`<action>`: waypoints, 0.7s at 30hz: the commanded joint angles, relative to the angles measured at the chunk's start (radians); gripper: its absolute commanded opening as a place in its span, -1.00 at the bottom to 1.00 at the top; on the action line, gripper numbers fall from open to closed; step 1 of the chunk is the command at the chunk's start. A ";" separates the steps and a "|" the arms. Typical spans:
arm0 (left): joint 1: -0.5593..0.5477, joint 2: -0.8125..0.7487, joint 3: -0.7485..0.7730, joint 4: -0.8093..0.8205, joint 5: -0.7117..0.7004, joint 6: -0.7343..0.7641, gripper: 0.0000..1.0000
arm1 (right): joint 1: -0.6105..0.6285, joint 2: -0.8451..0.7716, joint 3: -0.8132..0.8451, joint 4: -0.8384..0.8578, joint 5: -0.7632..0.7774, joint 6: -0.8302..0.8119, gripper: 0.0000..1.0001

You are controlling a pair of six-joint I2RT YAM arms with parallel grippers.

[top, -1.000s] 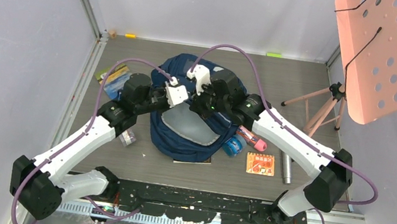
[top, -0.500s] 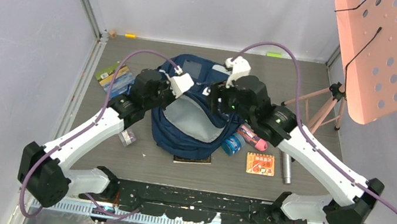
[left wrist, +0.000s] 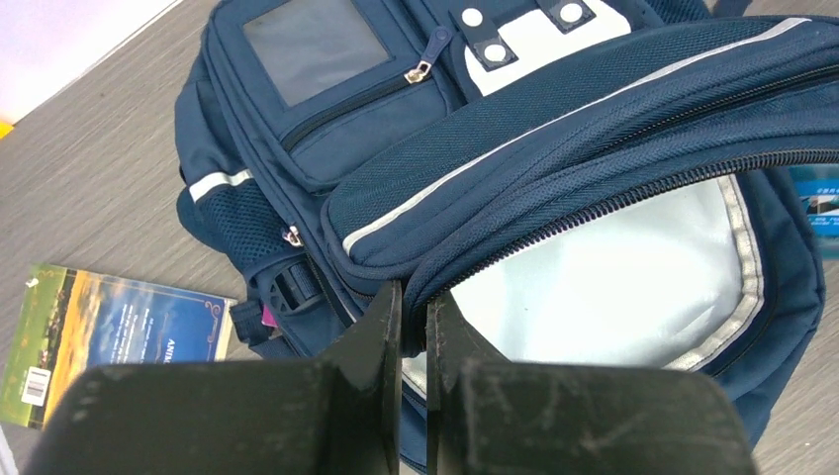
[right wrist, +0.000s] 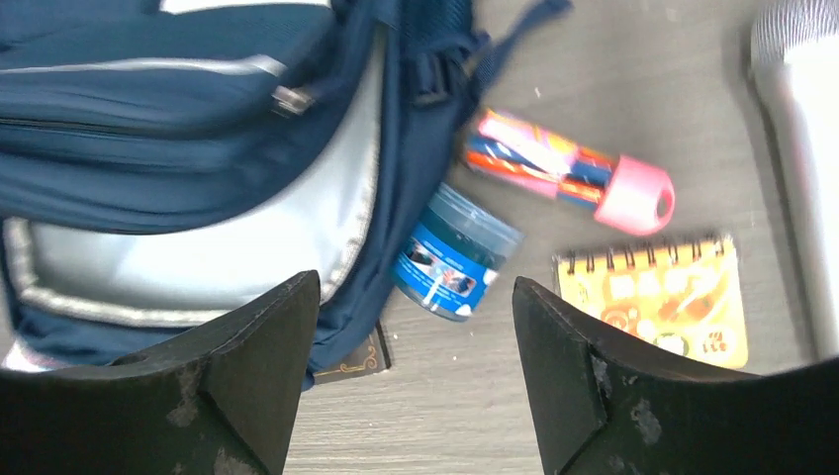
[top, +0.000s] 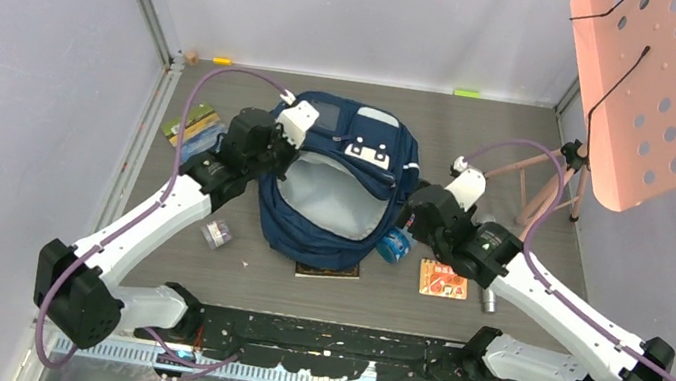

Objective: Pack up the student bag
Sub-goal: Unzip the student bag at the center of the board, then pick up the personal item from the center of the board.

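Pinches student bag (left wrist: 514, 129) rim in closed left tool (left wrist: 414, 299); holds right tool (right wrist: 414, 287) wide open, empty, over blue jar (right wrist: 455, 254).

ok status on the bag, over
Left gripper shut on bag rim, mouth open. Right gripper open, empty, over blue jar beside bag. Nothing blocking the opening.

Student bag (top: 307, 236) open, ctr of table (top: 483, 141)

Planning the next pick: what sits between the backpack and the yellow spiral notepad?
A small blue jar, beside the backpack edge and apart from the notepad; the right wrist view shows it.
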 commanded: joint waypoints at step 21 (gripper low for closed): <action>0.012 -0.212 -0.044 0.098 -0.069 -0.160 -1.00 | -0.001 0.176 -0.227 0.142 -0.018 0.410 0.79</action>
